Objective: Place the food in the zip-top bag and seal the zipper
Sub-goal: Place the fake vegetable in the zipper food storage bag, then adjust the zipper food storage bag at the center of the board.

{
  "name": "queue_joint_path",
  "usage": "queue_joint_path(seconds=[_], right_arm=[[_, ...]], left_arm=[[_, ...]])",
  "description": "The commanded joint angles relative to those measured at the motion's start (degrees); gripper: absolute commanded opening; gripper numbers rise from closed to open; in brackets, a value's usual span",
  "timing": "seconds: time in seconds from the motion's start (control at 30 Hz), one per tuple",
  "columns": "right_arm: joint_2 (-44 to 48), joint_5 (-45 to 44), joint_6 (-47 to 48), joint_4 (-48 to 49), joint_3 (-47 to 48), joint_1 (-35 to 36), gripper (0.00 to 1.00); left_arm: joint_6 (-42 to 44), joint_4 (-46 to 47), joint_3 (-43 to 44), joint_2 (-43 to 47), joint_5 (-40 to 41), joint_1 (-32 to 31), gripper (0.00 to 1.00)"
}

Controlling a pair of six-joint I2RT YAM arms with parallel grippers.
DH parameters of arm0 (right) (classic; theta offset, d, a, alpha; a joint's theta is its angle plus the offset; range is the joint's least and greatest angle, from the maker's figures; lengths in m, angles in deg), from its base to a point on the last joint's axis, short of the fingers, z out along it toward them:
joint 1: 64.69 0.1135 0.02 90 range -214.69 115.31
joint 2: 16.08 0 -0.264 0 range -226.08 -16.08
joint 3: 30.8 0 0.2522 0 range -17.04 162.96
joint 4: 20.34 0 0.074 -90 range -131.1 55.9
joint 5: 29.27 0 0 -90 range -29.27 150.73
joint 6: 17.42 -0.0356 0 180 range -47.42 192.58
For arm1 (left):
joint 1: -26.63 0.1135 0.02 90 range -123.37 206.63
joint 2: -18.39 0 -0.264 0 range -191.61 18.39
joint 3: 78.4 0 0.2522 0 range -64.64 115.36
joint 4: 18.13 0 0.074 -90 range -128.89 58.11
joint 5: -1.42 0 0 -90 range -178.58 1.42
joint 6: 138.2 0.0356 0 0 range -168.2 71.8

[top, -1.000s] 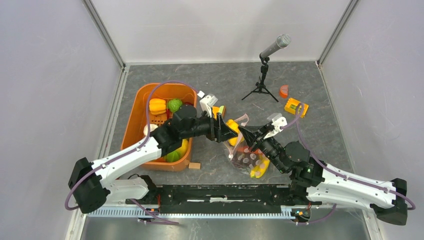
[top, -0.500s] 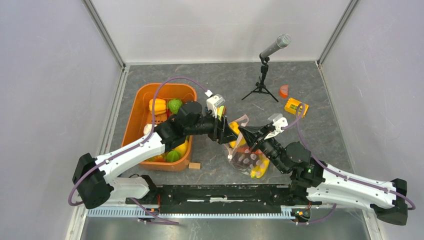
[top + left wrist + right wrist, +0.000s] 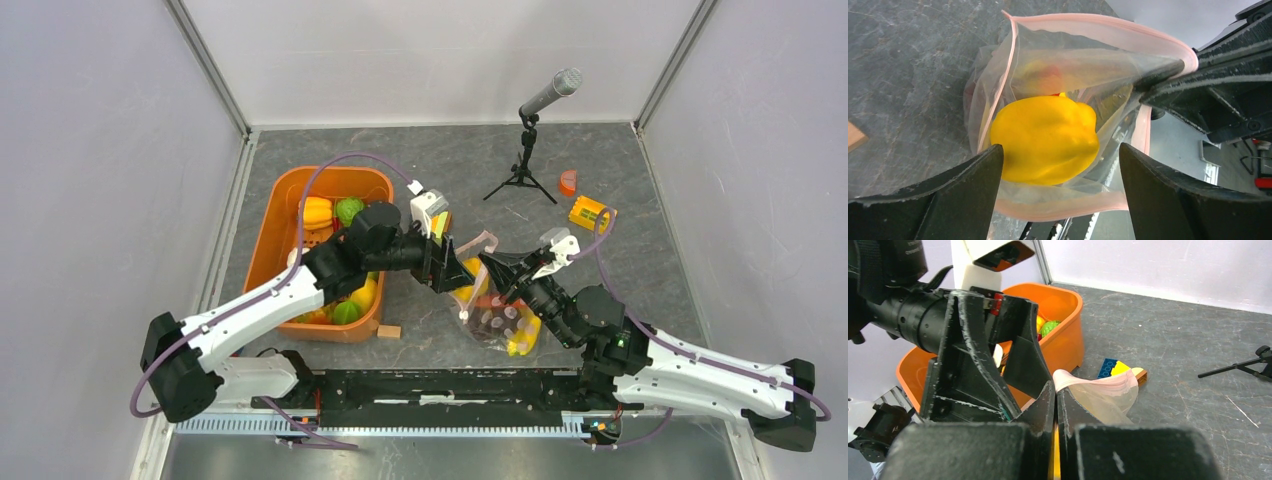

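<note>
Yellow toy pepper (image 3: pixel 1045 140) lies in the zip-top bag (image 3: pixel 1088 65); left hand (image 3: pixel 1060 152) gapes empty, right hand (image 3: pixel 1055 395) pinches its rim; zipper (image 3: pixel 1108 25) unsealed.

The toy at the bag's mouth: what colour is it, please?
Yellow: the toy in the bag shows best in the left wrist view.

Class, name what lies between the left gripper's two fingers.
A yellow toy fruit in the zip-top bag's open mouth; the left wrist view shows it.
</note>
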Motion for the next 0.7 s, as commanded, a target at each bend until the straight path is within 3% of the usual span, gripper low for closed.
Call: queue_joint_path(seconds=[0.0, 0.33, 0.5, 0.67], right_arm=[[1.3, -1.7, -0.8, 4.1, -0.3, 0.0, 0.02], [2.0, -2.3, -1.1, 5.0, -1.0, 0.0, 0.02], [1.6, -1.8, -0.9, 4.6, -0.5, 0.0, 0.02], [1.5, -1.5, -0.9, 4.7, -0.4, 0.0, 0.02]], left_arm=[[4.7, -3.6, 3.4, 4.7, 3.1, -0.4, 0.91], [6.7, -11.9, 2.5, 6.5, 17.1, -0.4, 0.87], [5.9, -12.8, 2.0, 3.9, 17.4, -0.4, 0.77], [6.0, -11.6, 1.6, 3.0, 16.7, -0.4, 0.56]])
